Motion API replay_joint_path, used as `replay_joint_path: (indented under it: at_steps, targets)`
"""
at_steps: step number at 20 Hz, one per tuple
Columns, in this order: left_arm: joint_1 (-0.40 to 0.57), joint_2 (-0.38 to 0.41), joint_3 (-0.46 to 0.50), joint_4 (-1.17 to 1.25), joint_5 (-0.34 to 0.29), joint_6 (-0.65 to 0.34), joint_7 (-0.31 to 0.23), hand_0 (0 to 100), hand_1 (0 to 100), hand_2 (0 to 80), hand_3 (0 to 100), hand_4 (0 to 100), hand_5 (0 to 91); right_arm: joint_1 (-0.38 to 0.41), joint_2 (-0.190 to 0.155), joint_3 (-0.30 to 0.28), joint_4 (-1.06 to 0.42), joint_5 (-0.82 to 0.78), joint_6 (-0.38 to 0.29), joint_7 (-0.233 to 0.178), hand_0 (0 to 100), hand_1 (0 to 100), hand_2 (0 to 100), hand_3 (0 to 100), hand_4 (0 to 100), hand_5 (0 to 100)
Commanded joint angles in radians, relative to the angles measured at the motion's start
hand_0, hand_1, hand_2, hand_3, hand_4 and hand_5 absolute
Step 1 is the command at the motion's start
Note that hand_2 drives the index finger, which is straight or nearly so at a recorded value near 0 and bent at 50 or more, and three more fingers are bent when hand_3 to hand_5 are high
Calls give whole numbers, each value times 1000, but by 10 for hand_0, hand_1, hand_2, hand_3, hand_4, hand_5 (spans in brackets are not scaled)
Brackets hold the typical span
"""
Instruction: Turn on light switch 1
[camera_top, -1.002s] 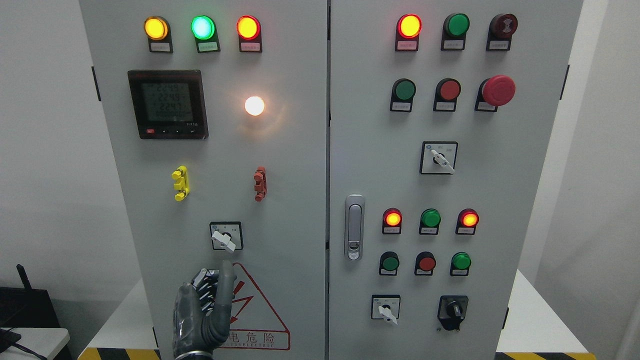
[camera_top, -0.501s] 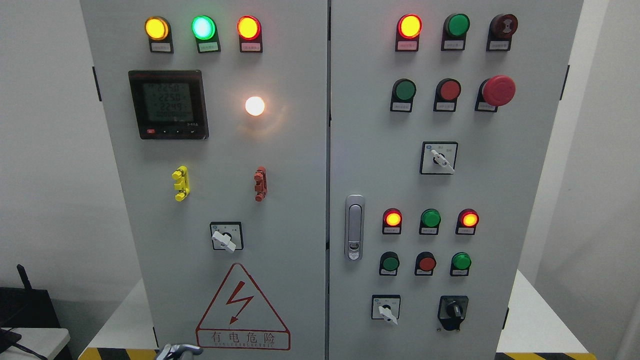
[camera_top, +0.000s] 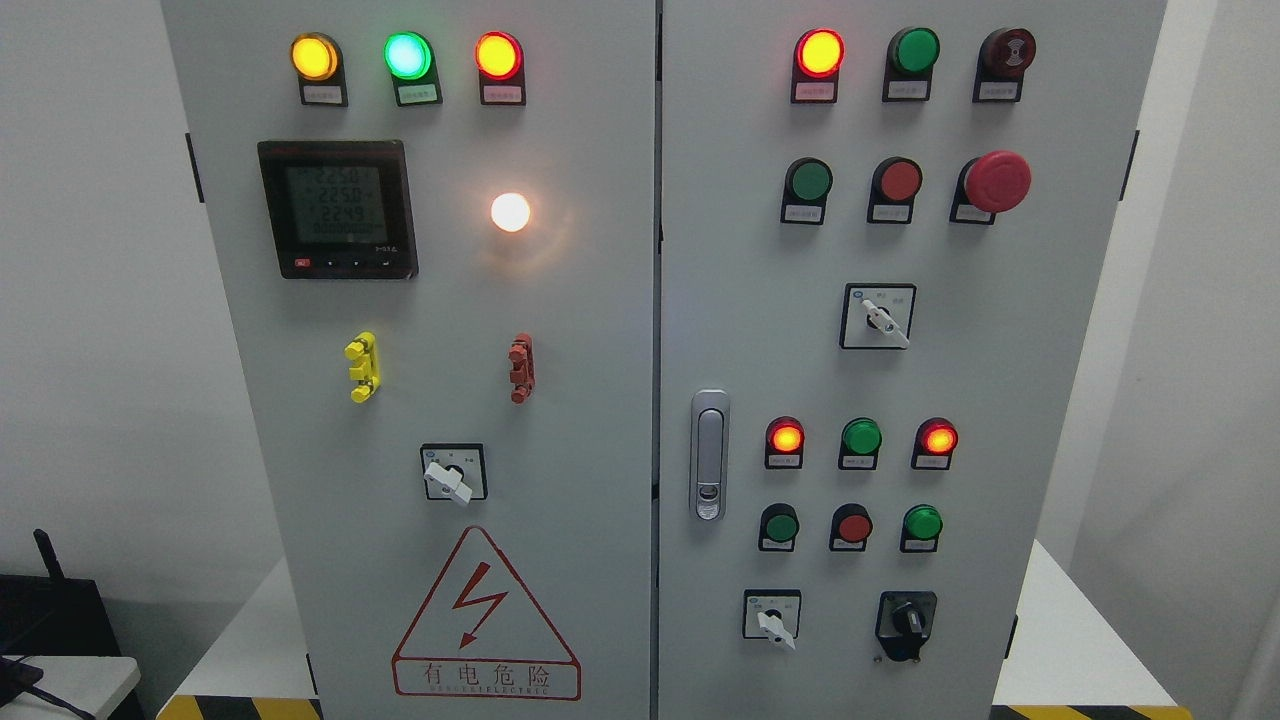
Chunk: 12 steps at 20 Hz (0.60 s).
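1. Neither hand shows anywhere in the head view, so whether the fingers are spread or curled cannot be told.
2. Light switch 1, taken here to be the rotary switch (camera_top: 453, 474) on the left door, sits low on that door, above the red warning triangle (camera_top: 485, 615) and below the two small clips.
3. Its white lever points down and to the right across a square black-framed plate.
4. A round white lamp (camera_top: 510, 211) glows brightly on the left door, to the right of the digital meter (camera_top: 338, 209), whose screen shows rows of digits.
5. Along the top of the left door stand three lit indicator lamps: yellow (camera_top: 314, 56), green (camera_top: 408, 55) and red (camera_top: 498, 54).
6. Between meter and switch, a yellow clip (camera_top: 361, 367) is fixed at the left and a red clip (camera_top: 520, 368) at the right.
7. The right door carries a metal latch handle (camera_top: 709, 455) near its left edge.
8. Near its upper right is a red mushroom button (camera_top: 996, 181), with a second white-levered rotary switch (camera_top: 878, 316) below it.
9. Lower down are rows of red and green lamps and buttons, then a third white-levered switch (camera_top: 771, 615) beside a black knob switch (camera_top: 906, 620).
10. Yellow-and-black hazard striping (camera_top: 235, 708) runs along the bottom edge under the cabinet.
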Motion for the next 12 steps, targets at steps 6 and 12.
replay_joint_path:
  at_steps: [6, 12]
  targets:
    - [81, 69, 295, 890, 27, -52, -37, 166, 0, 83, 276, 379, 239, 1, -1, 17, 0, -25, 0, 0, 120, 389, 0, 0, 0, 0]
    - [79, 89, 238, 1086, 13, 83, -210, 232, 0, 0, 62, 186, 147, 1, 0, 17, 0, -25, 1, 0, 120, 389, 0, 0, 0, 0]
